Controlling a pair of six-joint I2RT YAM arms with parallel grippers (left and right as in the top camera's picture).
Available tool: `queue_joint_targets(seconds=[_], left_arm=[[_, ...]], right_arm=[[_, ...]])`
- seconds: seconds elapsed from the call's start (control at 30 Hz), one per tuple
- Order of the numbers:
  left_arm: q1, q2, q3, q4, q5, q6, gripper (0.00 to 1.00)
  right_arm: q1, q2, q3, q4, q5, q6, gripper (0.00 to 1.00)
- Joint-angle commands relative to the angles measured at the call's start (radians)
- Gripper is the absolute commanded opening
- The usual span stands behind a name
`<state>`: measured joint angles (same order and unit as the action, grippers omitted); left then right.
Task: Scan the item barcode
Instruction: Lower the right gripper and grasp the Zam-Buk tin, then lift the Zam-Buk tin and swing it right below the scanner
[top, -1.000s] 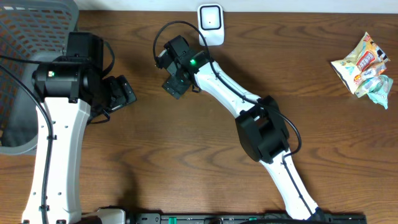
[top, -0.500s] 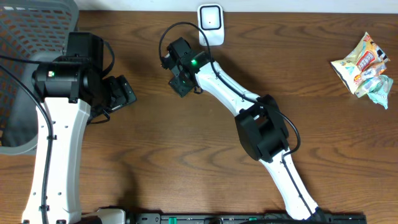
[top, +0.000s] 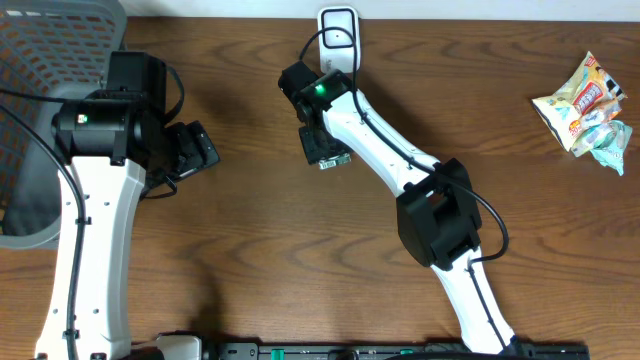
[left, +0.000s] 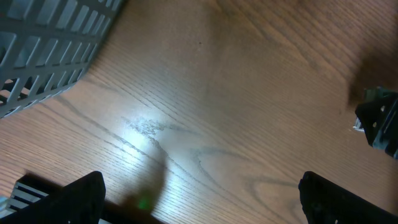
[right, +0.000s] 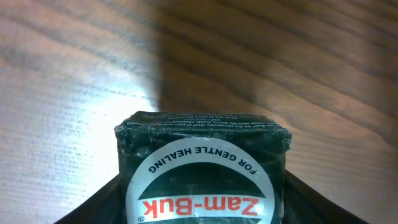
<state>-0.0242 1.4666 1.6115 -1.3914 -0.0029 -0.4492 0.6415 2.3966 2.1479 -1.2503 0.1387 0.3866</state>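
Observation:
My right gripper (top: 323, 150) is shut on a dark green Zam-Buk box (top: 331, 159), held over the table just in front of the white barcode scanner (top: 339, 38). In the right wrist view the box (right: 202, 165) fills the space between my fingers (right: 311, 202), its round white label facing the camera; the gripper (right: 202, 208) holds it by both sides. No barcode shows on it. My left gripper (top: 196, 150) hangs open over bare wood at the left, its gripper (left: 202, 202) with nothing between the fingertips (left: 78, 196).
A grey slatted basket (top: 40, 60) stands at the back left corner, its wall (left: 43, 50) close to the left gripper. A heap of snack packets (top: 585, 105) lies at the far right.
The right gripper has narrowed onto the box and swung to the right and toward the table's front, from left of the scanner to just below it. The left arm has stayed put.

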Motion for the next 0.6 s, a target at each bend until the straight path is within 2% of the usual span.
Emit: queue_joint_targets(seconds=[0.0, 0.1, 0.17, 0.3, 0.4, 0.47, 0.57], left_arm=[[0.001, 0.005, 0.001, -0.006, -0.006, -0.009, 0.98], [0.001, 0.005, 0.001, -0.006, -0.006, -0.009, 0.98], [0.001, 0.005, 0.001, -0.006, -0.006, -0.009, 0.98], [0.001, 0.005, 0.001, -0.006, -0.006, -0.009, 0.98], [0.000, 0.005, 0.001, -0.006, -0.006, -0.009, 0.98], [0.000, 0.005, 0.001, -0.006, -0.006, -0.009, 0.98], [0.001, 0.005, 0.001, -0.006, -0.006, -0.009, 0.98]], right_arm=[[-0.014, -0.021, -0.005, 0.026, 0.046, 0.100, 0.69], [-0.014, -0.020, -0.008, 0.032, 0.045, 0.127, 0.72], [-0.016, -0.019, -0.011, 0.031, 0.046, 0.132, 0.83], [-0.027, -0.019, -0.013, 0.035, 0.045, 0.133, 0.85], [-0.035, -0.019, -0.013, 0.066, 0.035, 0.126, 0.96], [-0.039, -0.019, -0.013, 0.087, 0.027, 0.071, 0.99], [-0.041, -0.018, -0.017, 0.110, 0.030, -0.104, 0.99]])
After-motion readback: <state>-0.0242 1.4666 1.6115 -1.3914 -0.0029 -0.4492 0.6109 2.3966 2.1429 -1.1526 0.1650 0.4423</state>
